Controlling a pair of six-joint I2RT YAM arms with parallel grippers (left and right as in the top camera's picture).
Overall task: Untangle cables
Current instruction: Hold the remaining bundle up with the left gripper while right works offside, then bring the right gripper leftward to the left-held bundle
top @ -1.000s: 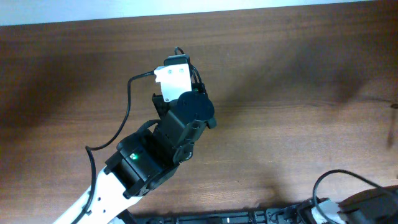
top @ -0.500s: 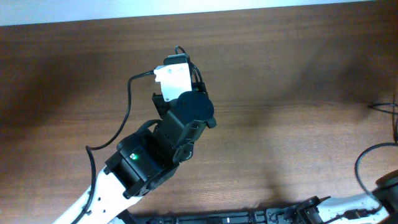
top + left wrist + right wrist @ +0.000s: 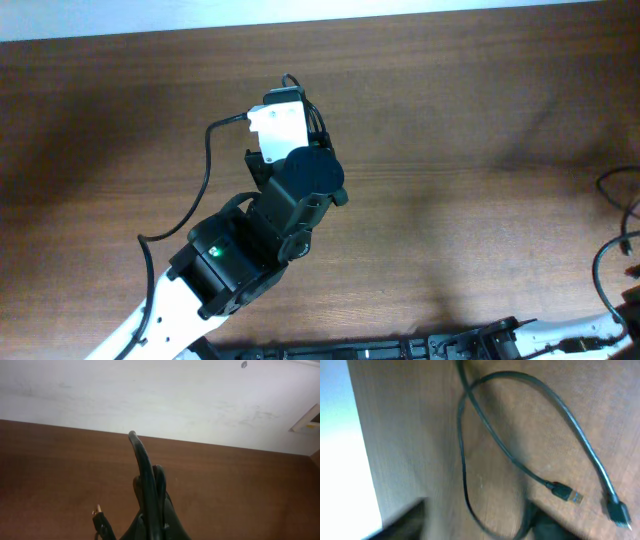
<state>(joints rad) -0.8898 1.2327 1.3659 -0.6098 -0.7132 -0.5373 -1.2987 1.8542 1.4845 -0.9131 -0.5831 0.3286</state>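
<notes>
My left gripper is shut on a bundle of black cables that arches up above the fingertips. A gold-tipped plug hangs just left of the fingers. From overhead the left arm reaches to the table's middle, and a small cable loop pokes out past its white camera mount. My right gripper is open above a loose black cable lying on the table, with two plugs at its ends. The overhead view has this cable at the right edge.
The wooden table ends at a pale wall or floor strip along the far side. A thin black wire fixed to the left arm curves over the table. The right arm sits at the bottom right corner.
The right arm has come down at the bottom right, and a black cable has gone with it and now lies there. The left arm has not moved.
</notes>
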